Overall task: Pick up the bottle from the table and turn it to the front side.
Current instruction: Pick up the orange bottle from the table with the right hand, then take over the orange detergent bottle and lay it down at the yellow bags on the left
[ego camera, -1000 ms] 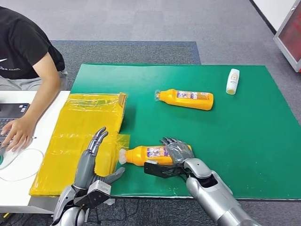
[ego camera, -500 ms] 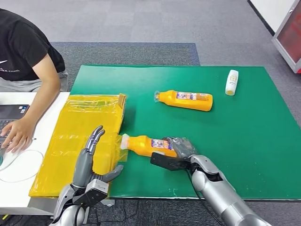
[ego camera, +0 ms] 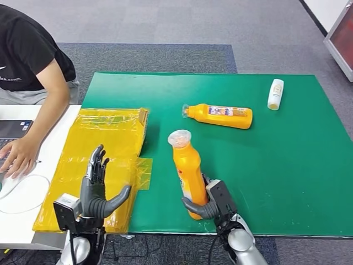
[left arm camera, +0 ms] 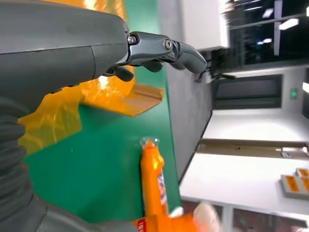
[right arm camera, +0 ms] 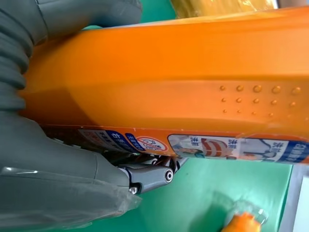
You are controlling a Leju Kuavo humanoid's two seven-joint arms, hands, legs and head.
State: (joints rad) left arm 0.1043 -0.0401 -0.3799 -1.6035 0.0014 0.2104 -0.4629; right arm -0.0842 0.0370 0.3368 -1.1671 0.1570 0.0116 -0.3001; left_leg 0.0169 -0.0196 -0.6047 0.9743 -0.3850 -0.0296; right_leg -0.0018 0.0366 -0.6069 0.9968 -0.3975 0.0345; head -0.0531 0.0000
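Nearest me, my right hand (ego camera: pixel 209 203) is wrapped around the lower body of the orange bottle (ego camera: pixel 188 173), which stands nearly upright, clear cap uppermost, its base at the near edge of the green mat (ego camera: pixel 291 182). I judge the step in hand to be the turn. To do it well I would keep the grip low and firm, rotate about the bottle's long axis, and watch the printed label (right arm camera: pixel 218 145), seen edge-on in the right wrist view, until it faces forward. The plastic looks smooth, so slipping is the risk. I cannot tell how full the bottle is; its wall is opaque.

My left hand (ego camera: pixel 96 190) hovers with fingers spread, holding nothing, above the cardboard wrapped in yellow tape.

Farther off, a second orange bottle (ego camera: pixel 218 116) lies on its side mid-mat, and a small white bottle (ego camera: pixel 275 94) lies near the far right corner. A person's arm (ego camera: pixel 37 130) rests on the white table (ego camera: pixel 54 138) at left.
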